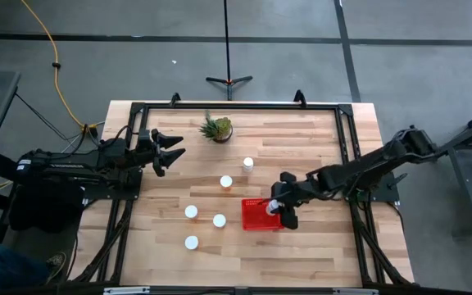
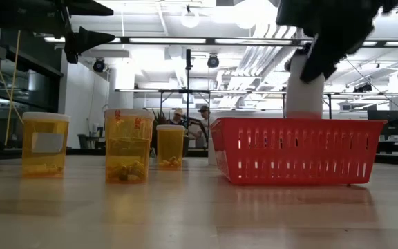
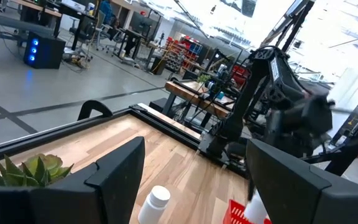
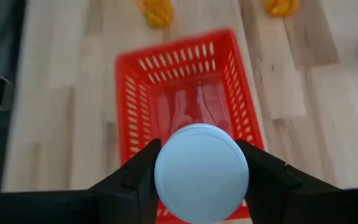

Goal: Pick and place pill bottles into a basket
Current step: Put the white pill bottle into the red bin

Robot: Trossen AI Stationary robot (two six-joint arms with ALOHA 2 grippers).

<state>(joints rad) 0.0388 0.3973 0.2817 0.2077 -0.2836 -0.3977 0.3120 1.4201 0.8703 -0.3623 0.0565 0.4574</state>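
My right gripper (image 1: pixel 279 206) is shut on a pill bottle (image 2: pixel 304 93) above the red basket (image 1: pixel 256 217), at its right end. The bottle's lower end is at about the height of the basket's rim (image 2: pixel 296 122). Several other pill bottles stand upright on the table: (image 1: pixel 247 164), (image 1: pixel 226 182), (image 1: pixel 191 211), (image 1: pixel 219 220), (image 1: pixel 191 242). In the low view they show amber bodies and white caps (image 2: pixel 128 145). My left gripper (image 1: pixel 180 147) is open and empty, raised over the table's left side, left of the plant. My right gripper holds the bottle at its top, with the round white cap (image 4: pixel 201 171) between the two fingers (image 4: pixel 135 180). The fingers come from above, pointing down. The bottle hangs upright below them over the basket, clear of the table.
A small spiky green potted plant (image 1: pixel 217 129) stands at the table's far side. A black frame rail (image 1: pixel 236 106) runs around the table. The left wrist view shows one bottle (image 3: pixel 154 202) and the right arm (image 3: pixel 284 106) beyond it.
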